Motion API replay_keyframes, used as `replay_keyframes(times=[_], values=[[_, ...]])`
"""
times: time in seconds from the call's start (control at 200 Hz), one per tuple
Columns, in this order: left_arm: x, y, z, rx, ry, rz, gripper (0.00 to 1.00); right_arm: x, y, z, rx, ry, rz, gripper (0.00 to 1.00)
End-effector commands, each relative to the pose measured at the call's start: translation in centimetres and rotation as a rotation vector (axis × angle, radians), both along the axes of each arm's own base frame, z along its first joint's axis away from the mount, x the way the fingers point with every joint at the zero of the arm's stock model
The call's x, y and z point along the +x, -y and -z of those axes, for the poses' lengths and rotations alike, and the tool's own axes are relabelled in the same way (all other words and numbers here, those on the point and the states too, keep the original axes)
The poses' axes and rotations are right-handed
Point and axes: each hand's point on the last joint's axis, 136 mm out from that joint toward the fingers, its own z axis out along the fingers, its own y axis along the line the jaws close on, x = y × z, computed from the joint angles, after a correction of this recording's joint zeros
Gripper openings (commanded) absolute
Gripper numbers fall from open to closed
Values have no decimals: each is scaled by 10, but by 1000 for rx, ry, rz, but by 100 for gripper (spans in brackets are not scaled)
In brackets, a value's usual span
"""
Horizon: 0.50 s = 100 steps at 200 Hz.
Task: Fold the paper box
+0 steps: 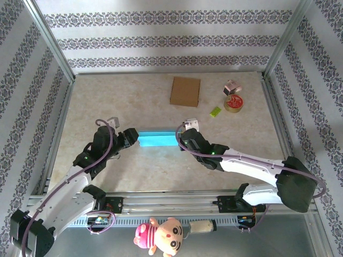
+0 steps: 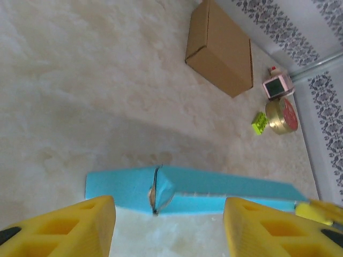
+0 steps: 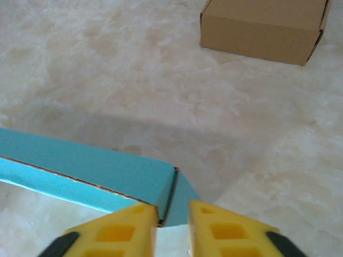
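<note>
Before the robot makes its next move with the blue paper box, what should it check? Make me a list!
1. Left gripper open: ok, fingers wide apart.
2. Blue box between both grippers: ok, up off the table.
3. Right gripper clear of the box: cannot tell; jaws a little apart, box corner right at the gap.
4. Box folded into shape: not ok.
5. Brown box out of the way: ok, far behind.
</note>
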Motion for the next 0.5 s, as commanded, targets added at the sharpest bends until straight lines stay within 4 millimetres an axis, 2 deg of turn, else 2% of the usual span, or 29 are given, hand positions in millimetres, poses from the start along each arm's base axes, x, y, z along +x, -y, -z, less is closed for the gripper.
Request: replay_keyframes(times=[0.0,0.2,0.495], values=[[5,-12,2,25,-41,-62,54,-9,-4,-10,-5,-25,-47,28],[16,-5,6,-2,-75,-37,54,-7,-9,-26,44,-21,-61,34],[23,2,4,-16,-69,-12,51,-6,-14,-30,96,-61,-78,38]])
